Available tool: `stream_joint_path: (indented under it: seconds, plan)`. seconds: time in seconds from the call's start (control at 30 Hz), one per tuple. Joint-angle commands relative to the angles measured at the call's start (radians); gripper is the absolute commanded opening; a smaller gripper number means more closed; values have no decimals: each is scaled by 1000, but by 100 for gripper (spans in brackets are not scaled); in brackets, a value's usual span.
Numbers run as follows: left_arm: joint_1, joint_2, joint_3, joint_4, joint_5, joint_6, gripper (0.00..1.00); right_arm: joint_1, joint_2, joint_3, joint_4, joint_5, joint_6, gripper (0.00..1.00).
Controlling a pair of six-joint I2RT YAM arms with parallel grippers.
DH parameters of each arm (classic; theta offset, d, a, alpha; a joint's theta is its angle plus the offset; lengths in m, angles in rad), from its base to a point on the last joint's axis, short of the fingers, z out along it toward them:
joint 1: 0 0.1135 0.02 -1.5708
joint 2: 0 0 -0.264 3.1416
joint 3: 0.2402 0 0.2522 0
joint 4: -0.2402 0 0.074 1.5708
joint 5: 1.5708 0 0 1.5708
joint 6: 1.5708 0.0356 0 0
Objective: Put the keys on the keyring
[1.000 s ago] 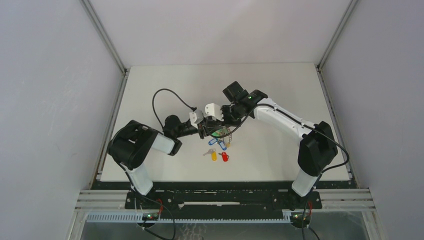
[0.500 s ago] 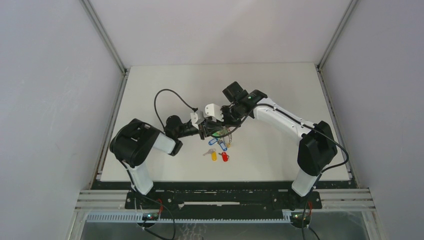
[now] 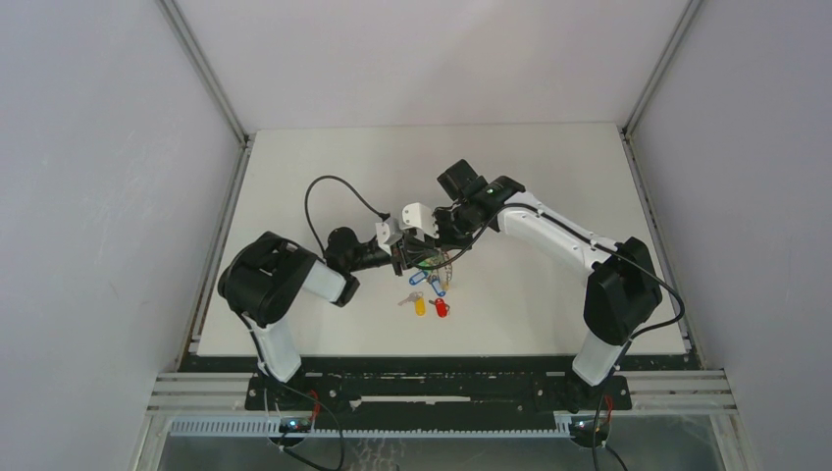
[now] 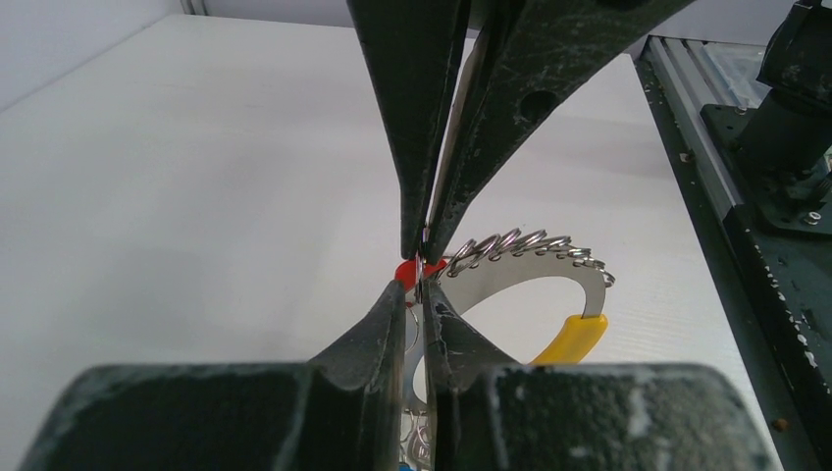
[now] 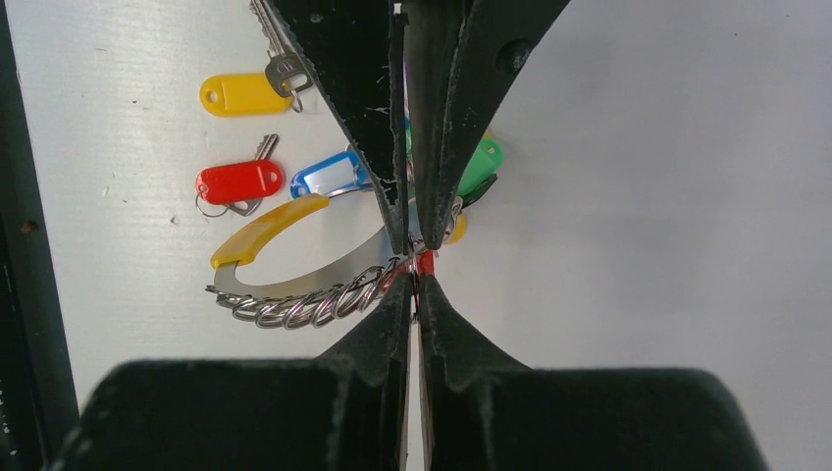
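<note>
My two grippers meet tip to tip above the middle of the table. The keyring (image 5: 324, 270) is a flat silver curved band with a yellow end (image 4: 574, 339) and a row of small wire rings (image 4: 520, 243). My left gripper (image 4: 417, 294) is closing on a thin bit of metal at its tips; the band passes behind its fingers. My right gripper (image 5: 417, 285) is shut on a thin wire ring with a red tag (image 5: 426, 262) right at its tips. Two loose keys lie on the table below, one with a yellow tag (image 5: 240, 93) and one with a red tag (image 5: 238, 182). In the top view the grippers meet over the keyring (image 3: 432, 261).
Blue tags (image 5: 334, 177) and a green tag (image 5: 481, 162) hang under the keyring. White table (image 3: 549, 177) with a grey wall on each side; a black rail (image 4: 746, 245) runs along its near edge. The left arm's cable (image 3: 329, 186) loops over the table.
My left jaws have closed further on the thin bit of metal at their tips, and the left arm has edged slightly right. The right arm and the loose keys have not moved.
</note>
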Motion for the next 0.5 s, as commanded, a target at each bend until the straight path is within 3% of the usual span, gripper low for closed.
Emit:
stream_joint_path:
  seconds: [0.0,0.47]
  plan:
    - [-23,9,60,42,16,-9,14,14,-2,49,47,-50,2,0]
    - [-37,16,80,43,36,-19,0,6,5,31,88,-105,12,0]
